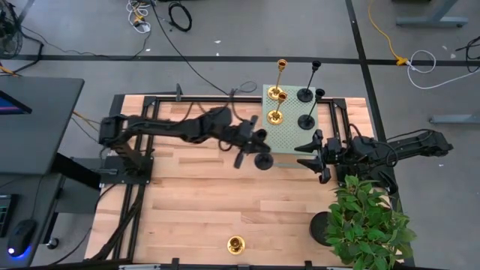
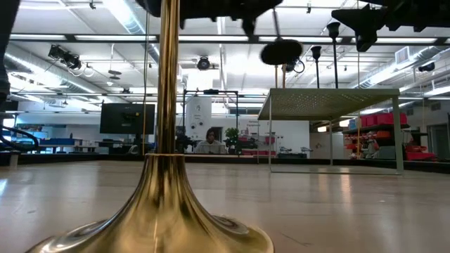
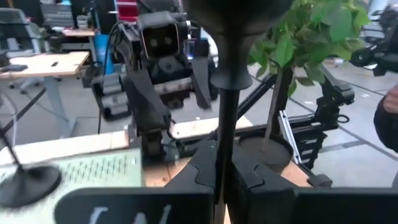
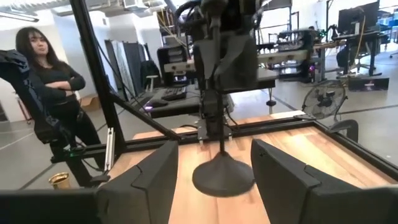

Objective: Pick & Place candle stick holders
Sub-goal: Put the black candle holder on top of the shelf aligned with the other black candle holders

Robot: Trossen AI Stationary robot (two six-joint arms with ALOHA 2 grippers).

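My left gripper is shut on a matte black candlestick at mid-table, held in the air just near of a raised green perforated platform. Two gold candlesticks and two black ones stand on their round bases on that platform. A third gold candlestick stands on its base near the table's near edge and fills the low view. My right gripper is open and empty, just right of the held candlestick and pointing at it. My left gripper pinches the black candlestick's thin stem between its two fingers, well above the base. The fingers come roughly level from the table's left and lie across the stem. The candlestick is upright, and its round base hangs clear of the table.
A leafy plant in a black round pot stands at the near right corner. Bare wood lies between the held candlestick and the near gold one. A person stands beyond the table; another sits far behind.
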